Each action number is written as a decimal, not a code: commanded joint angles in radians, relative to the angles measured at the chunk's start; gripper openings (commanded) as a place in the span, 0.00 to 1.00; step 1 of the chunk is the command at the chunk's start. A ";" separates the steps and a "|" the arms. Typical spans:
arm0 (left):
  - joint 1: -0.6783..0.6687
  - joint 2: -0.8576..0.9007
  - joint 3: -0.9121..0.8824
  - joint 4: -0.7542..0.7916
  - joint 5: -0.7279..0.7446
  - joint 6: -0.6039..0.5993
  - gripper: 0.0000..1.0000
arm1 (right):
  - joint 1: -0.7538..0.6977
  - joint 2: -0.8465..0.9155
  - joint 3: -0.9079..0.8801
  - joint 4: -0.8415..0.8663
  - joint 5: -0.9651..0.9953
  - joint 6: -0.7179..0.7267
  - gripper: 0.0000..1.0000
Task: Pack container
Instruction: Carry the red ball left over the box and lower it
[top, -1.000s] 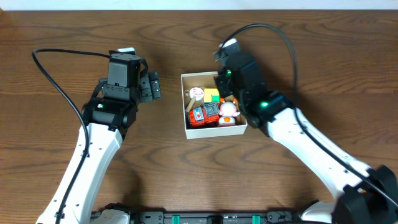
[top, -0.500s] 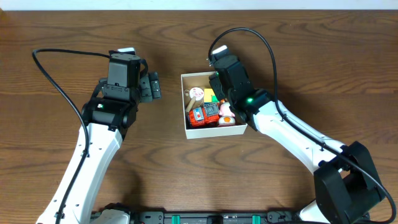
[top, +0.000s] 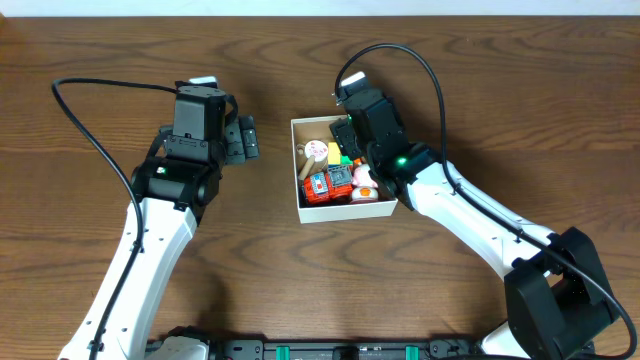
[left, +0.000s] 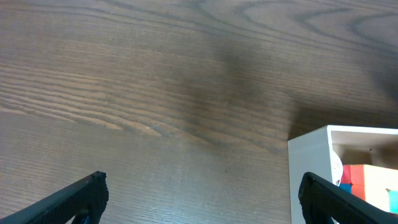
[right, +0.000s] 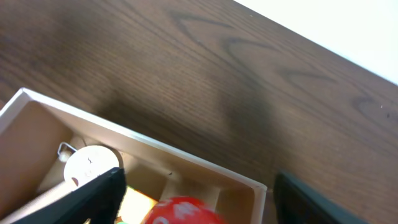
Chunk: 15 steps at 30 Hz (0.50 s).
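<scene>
1. The container (top: 340, 212) sits mid-tabletop (top: 480, 80), between the two arms and closer to the right one. It's already pretty stuffed: a red toy with blue bits (top: 318, 184), a yellow block (top: 335, 152), a white disc (top: 317, 149) and a pink-and-white round piece (top: 365, 181).
2. The right claw (right: 199, 180) hangs right over the box's far edge with its fingers spread wide. A red round toy (right: 180, 213) shows low down between them, but neither finger touches it as far as I can see, so I'd call that claw empty. My guess is it's parked there because that's the spot for dropping or nudging stuff into the far row.
3. The left claw (left: 202, 186) is also wide open with nothing in it. It's off to the box's left side, apart from it, and its camera only catches one white corner of the box and some of the toys inside. Looks like it's staying clear so the two arms don't crowd each other over one small box.
4. I can't spot any loose toys outside the box, so I reckon the packing is near done and what's left is settling the pile.
5. One worry: the walls look thin, and the box isn't pinned by anything. A sideways poke could slide the whole box or pop a toy over the rim.
</scene>
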<state>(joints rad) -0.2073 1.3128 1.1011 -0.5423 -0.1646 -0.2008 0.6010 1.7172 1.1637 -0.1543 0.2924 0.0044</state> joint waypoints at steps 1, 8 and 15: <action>0.004 -0.006 0.003 0.001 -0.012 0.021 0.98 | -0.005 0.003 0.001 -0.005 0.014 -0.002 0.87; 0.004 -0.006 0.002 0.001 -0.012 0.021 0.98 | -0.007 0.002 0.001 -0.005 0.021 -0.002 0.96; 0.004 -0.006 0.002 0.001 -0.012 0.021 0.98 | -0.069 -0.005 0.001 0.005 0.075 0.036 0.99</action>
<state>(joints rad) -0.2073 1.3128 1.1011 -0.5423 -0.1646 -0.2008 0.5755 1.7172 1.1637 -0.1482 0.3191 0.0101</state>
